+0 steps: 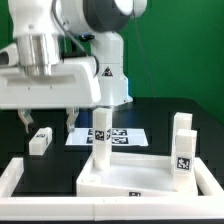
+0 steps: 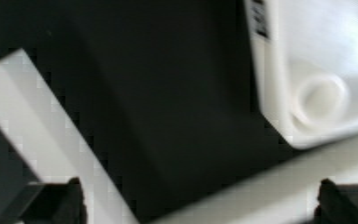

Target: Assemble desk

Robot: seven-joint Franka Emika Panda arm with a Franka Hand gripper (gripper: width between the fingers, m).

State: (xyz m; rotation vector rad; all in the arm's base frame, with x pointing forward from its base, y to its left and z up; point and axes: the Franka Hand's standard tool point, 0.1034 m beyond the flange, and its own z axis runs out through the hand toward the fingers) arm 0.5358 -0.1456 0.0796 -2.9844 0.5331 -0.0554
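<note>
I see the hand (image 1: 45, 120) spread wide, pinching nothing, over a loose leg (image 1: 40, 141) at the exterior view's left; the desk top (image 1: 130, 175), three upright legs (image 1: 101, 138) on it, sits lower centre.

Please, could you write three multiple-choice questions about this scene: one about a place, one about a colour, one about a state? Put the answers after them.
1. Where does the loose leg lie?
A on the marker board
B on the black mat, below the gripper
C on the desk top panel

2. What colour is the mat?
A green
B white
C black

3. How is the gripper?
A open and empty
B shut on a leg
C shut on the panel

Answers:
1 B: the leg rests on the mat beneath the gripper.
2 C: the surface is black.
3 A: its fingers stand wide apart with nothing between them.
</note>
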